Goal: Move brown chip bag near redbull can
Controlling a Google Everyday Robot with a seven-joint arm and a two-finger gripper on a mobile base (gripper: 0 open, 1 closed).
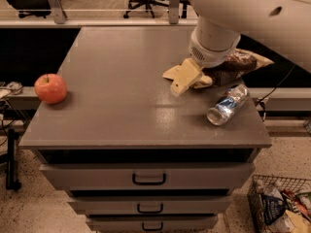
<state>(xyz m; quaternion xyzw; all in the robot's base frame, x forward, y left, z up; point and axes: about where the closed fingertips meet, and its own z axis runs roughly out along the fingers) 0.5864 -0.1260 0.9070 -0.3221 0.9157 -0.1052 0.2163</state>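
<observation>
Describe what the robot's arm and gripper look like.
The arm is a bulky, smooth cream-white shell with two small dark round holes, narrowing to a round white wrist with a finely dotted band. The gripper is pale yellow and angular, sitting low over the far right of the grey cabinet top, beside the crumpled dark brown chip bag. No cables or lettering show on it.

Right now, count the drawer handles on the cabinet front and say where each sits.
3: top handle, middle handle, bottom handle at the picture's lower edge; more may lie below. The claw is over the cabinet top, beside the brown chip bag.
</observation>
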